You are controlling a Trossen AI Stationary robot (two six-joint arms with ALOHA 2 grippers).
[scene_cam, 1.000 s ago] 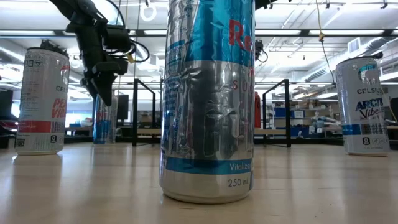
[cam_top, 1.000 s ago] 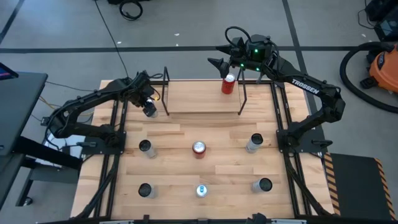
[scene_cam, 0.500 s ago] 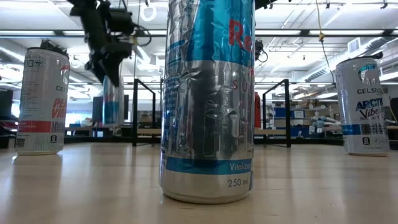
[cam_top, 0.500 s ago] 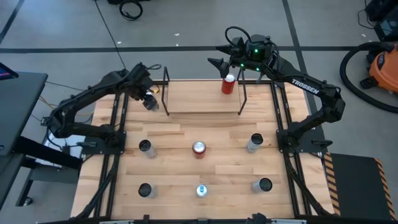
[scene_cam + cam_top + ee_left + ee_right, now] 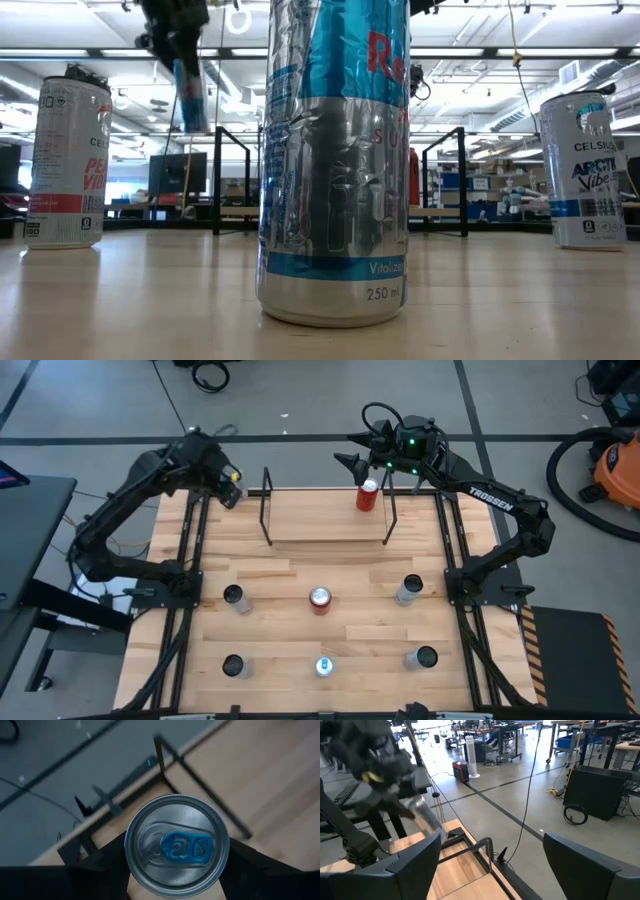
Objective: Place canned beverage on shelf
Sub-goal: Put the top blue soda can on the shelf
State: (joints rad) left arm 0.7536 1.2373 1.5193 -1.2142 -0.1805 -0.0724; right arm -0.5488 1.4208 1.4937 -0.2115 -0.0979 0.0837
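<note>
My left gripper is shut on a silver canned beverage with a blue tab and holds it high above the table's far left corner, left of the shelf. The low view shows the same can in the air, tilted. The shelf is a pale board between two black wire frames at the table's far middle. A red can stands at its right end. My right gripper hovers open just beyond that red can, nothing between its fingers. My left gripper pinches the can's side wall just below the top rim between its two fingers, one on each side. The fingers slant down from above. The can hangs lifted clear of the table and tilted.
Several more cans stand on the tabletop: a row at mid-table and a row near the front edge. The front middle can fills the low view. The shelf's left frame stands close to the held can.
My left gripper has risen steeply and drawn toward the table's far left corner, staying shut on the can. The can, which was low beside the shelf's left frame, is now lifted high above the table and tipped. The right arm has kept still.
</note>
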